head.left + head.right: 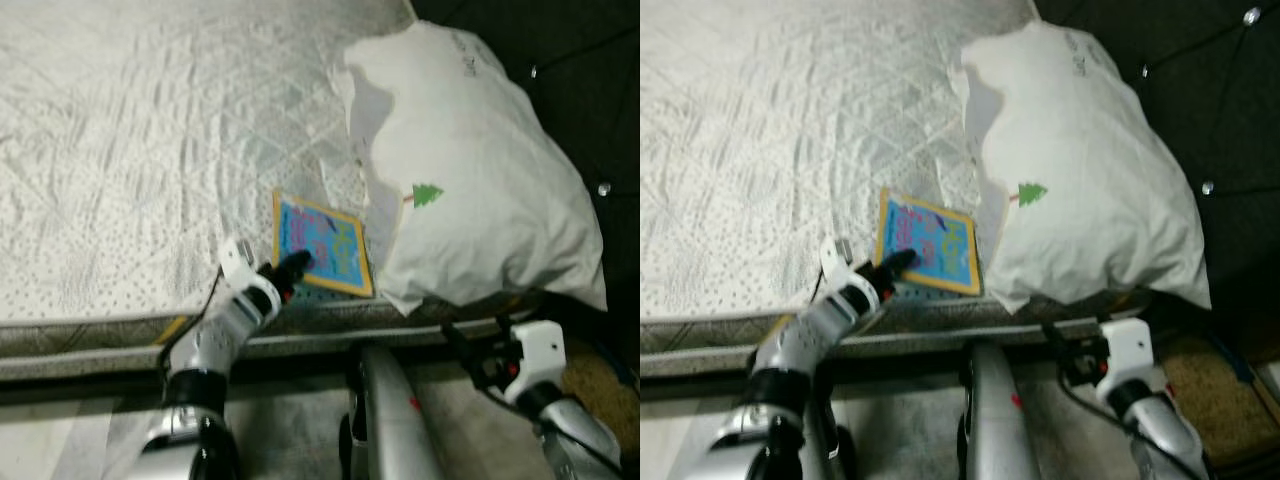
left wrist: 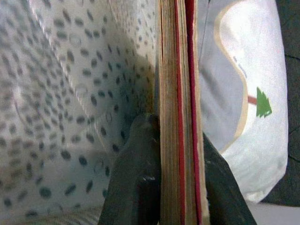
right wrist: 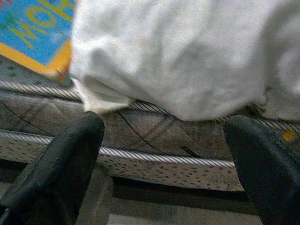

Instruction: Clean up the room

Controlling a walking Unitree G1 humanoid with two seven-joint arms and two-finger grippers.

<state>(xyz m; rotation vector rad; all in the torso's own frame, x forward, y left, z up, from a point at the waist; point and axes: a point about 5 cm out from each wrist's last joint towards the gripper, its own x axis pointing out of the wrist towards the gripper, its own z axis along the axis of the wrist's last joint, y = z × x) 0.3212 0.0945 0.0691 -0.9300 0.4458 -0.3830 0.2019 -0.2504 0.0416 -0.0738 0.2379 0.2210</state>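
Left gripper (image 1: 296, 266) pinching the book (image 1: 322, 245) on the mattress (image 1: 120, 150).
Right gripper (image 3: 164, 154) is hanging spread wide (holding nothing) below the white pillow (image 1: 470, 180) at the bed's edge.

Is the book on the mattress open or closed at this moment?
Closed. The book lies tilted on the mattress, cover up; the left gripper pinches its edge, pages pressed together between the fingers.

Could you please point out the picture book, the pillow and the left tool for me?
picture book (image 1: 330, 245), left eye view, on its blue cover.
pillow (image 1: 480, 190), left eye view, mid white fabric.
left tool (image 2: 180, 187), left wrist view, between fingertips clamping the book's edge.
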